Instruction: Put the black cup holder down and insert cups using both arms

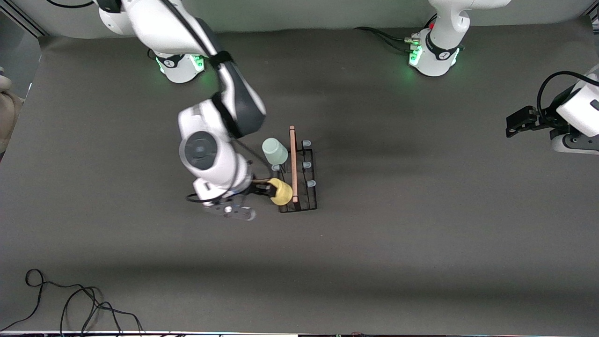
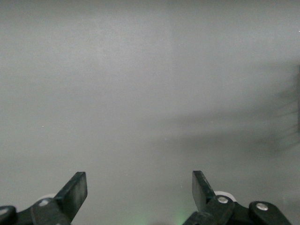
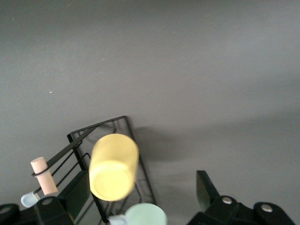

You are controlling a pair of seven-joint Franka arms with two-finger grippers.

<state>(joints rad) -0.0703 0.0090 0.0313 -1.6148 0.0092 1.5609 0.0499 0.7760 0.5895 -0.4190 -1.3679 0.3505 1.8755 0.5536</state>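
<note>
The black cup holder (image 1: 306,196) stands mid-table, its wooden rod handle (image 1: 293,159) on top. A mint green cup (image 1: 274,150) hangs on a peg on its side toward the right arm's end. A yellow cup (image 1: 282,192) sits on a peg on that same side, nearer the front camera. My right gripper (image 1: 263,189) is open right at the yellow cup. In the right wrist view the yellow cup (image 3: 114,166) lies beside one finger, with the holder (image 3: 108,123) and mint cup (image 3: 145,215) also showing. The light blue cup is out of view. My left gripper (image 1: 514,124) waits open at the left arm's end.
Black cables (image 1: 70,304) lie at the table's front corner toward the right arm's end. Cables (image 1: 388,37) run to the left arm's base. A pale object (image 1: 7,107) sits off the table edge at the right arm's end.
</note>
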